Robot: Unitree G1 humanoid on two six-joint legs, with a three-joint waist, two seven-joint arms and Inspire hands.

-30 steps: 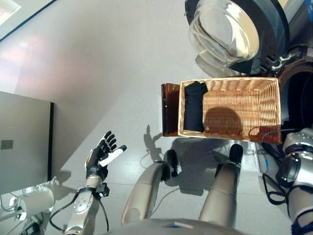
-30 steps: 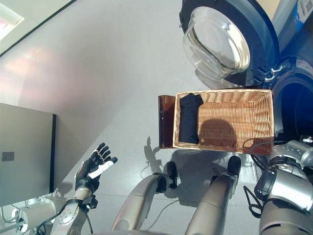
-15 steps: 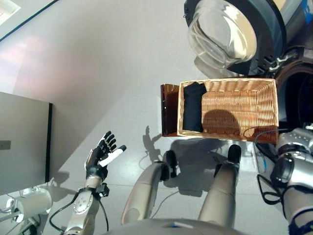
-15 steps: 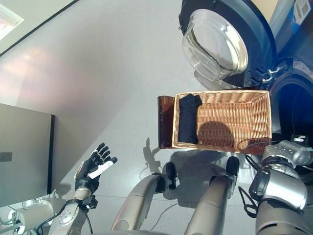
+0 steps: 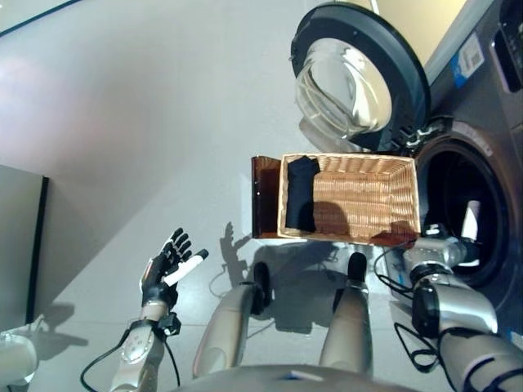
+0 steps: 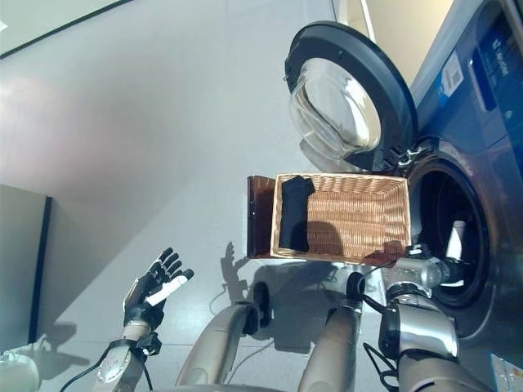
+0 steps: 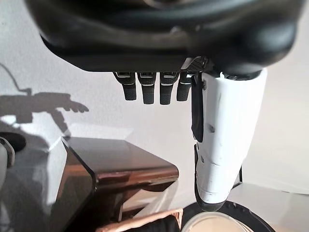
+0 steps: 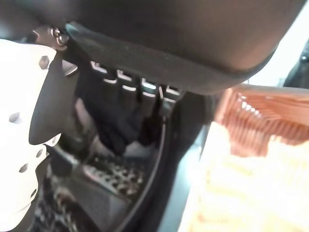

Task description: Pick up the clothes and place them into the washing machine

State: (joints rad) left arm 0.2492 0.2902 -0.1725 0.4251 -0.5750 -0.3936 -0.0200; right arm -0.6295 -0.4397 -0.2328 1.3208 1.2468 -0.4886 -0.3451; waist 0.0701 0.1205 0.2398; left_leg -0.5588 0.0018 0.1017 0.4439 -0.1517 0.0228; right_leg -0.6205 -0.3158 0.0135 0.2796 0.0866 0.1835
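Observation:
A black garment (image 5: 300,192) lies folded at the left end of a wicker basket (image 5: 351,157) in front of the washing machine. The machine's round door (image 5: 351,77) stands swung open beside the dark drum opening (image 6: 445,204). My right hand (image 6: 456,237) is inside that opening, white thumb up. In the right wrist view its fingers (image 8: 130,84) are straight, and a dark cloth (image 8: 113,125) lies in the drum just past them. My left hand (image 5: 167,265) hangs open and empty over the floor at the lower left.
A brown translucent stool (image 5: 263,196) stands against the basket's left end. A grey cabinet (image 5: 16,237) fills the left edge. A white object (image 5: 12,359) sits at the lower left corner.
The camera has swung toward the machine, so the drum now shows. My right hand has opened inside the drum opening. The left hand has stayed put.

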